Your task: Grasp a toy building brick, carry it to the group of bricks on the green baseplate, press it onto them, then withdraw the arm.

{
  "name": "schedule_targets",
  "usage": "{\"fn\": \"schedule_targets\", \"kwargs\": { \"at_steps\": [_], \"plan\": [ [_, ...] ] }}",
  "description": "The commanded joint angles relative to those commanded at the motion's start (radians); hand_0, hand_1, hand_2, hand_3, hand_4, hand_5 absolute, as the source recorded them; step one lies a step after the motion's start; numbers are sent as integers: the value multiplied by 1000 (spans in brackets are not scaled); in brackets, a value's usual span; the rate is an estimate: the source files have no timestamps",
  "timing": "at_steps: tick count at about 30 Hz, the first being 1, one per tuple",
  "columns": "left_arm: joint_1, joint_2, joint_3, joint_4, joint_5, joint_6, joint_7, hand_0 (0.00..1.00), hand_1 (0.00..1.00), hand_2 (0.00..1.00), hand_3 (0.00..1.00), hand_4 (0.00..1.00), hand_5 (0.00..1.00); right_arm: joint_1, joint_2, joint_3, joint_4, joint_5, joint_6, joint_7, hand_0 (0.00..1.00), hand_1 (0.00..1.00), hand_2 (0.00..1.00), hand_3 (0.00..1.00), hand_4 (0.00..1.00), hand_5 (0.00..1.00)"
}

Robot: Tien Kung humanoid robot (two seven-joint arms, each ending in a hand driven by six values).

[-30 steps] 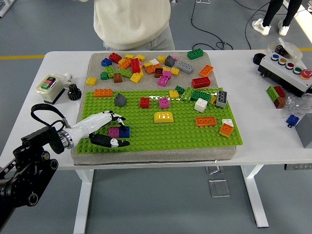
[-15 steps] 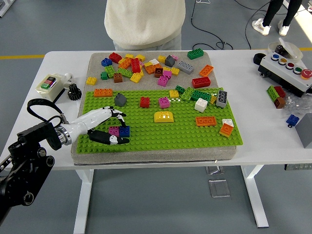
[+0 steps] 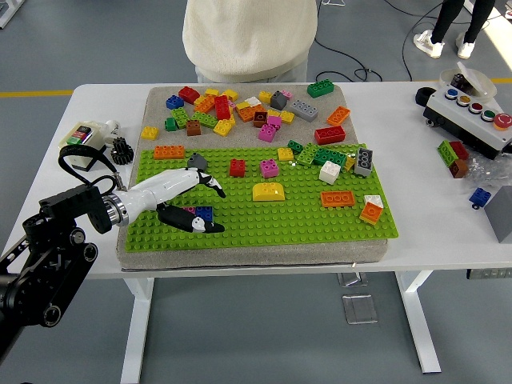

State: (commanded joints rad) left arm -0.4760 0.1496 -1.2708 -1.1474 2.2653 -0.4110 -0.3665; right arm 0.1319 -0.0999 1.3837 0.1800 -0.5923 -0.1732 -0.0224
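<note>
A magenta and a blue brick (image 3: 202, 212) sit side by side on the green baseplate (image 3: 304, 220) near its front left. My left hand (image 3: 213, 210) reaches in from the left with its white fingers (image 3: 204, 179) spread above this pair. Its dark thumb (image 3: 192, 222) lies along the pair's near side and partly hides it. The hand is open and holds nothing. My right arm is out of view.
A pile of loose bricks (image 3: 240, 108) fills the mat behind the plate. On the plate stand a grey brick (image 3: 197, 162), a red brick (image 3: 238, 167), a yellow curved brick (image 3: 269, 191) and an orange brick (image 3: 338, 198). A person (image 3: 248, 36) stands at the far side.
My left hand has moved right and slightly away from me, so its fingers now arch over the magenta and blue pair. The person has shifted a little to the right.
</note>
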Motion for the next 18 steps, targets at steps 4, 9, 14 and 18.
{"fn": "schedule_targets", "kwargs": {
  "at_steps": [4,9,14,18],
  "plan": [
    [-32,-11,23,21,-34,-45,-6,845,784,824,906,998,286,1,-1,-2,0,1,-2,1,730,655,704,568,909,503],
    [-72,-33,53,72,-107,-58,-5,845,784,824,906,998,286,6,-1,-6,0,5,-5,3,730,655,704,568,909,503],
    [-99,-46,71,103,-166,-4,-6,844,782,821,903,998,250,8,-2,-9,0,10,-4,4,729,655,703,568,909,504],
    [-115,-53,75,114,-209,50,-8,790,732,759,837,998,191,8,-2,-10,0,12,-3,5,729,655,703,568,909,503]
  ]
}}
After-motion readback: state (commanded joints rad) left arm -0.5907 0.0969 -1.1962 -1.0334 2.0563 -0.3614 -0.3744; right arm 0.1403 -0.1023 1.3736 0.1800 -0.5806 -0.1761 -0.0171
